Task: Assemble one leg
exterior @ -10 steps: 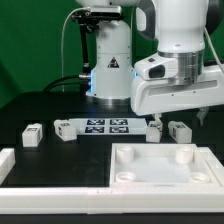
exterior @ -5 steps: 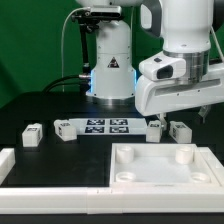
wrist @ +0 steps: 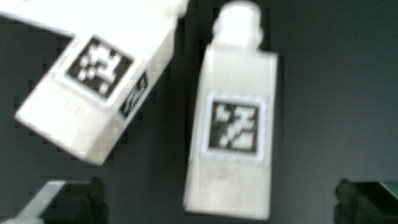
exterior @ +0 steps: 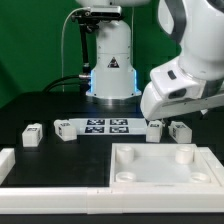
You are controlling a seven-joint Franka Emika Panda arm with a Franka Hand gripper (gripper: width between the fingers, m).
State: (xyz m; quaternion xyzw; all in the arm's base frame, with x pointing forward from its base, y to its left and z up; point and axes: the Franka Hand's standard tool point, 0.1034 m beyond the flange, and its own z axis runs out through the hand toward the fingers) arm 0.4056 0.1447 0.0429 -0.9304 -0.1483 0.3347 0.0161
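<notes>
The gripper (wrist: 214, 200) hangs open, its 2 dark fingertips (wrist: 64, 200) spread wide, holding nothing, above the leg (wrist: 231, 115). That leg lies flat on the black tabletop (exterior: 100, 148) toward its edge on the exterior view's right, tag up. Another leg (wrist: 103, 80) lies just beside it, angled, not touching.

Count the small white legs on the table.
4: one leg far on the exterior view's left, one at the marker board's left end, two right of it. Others may be hidden.
</notes>
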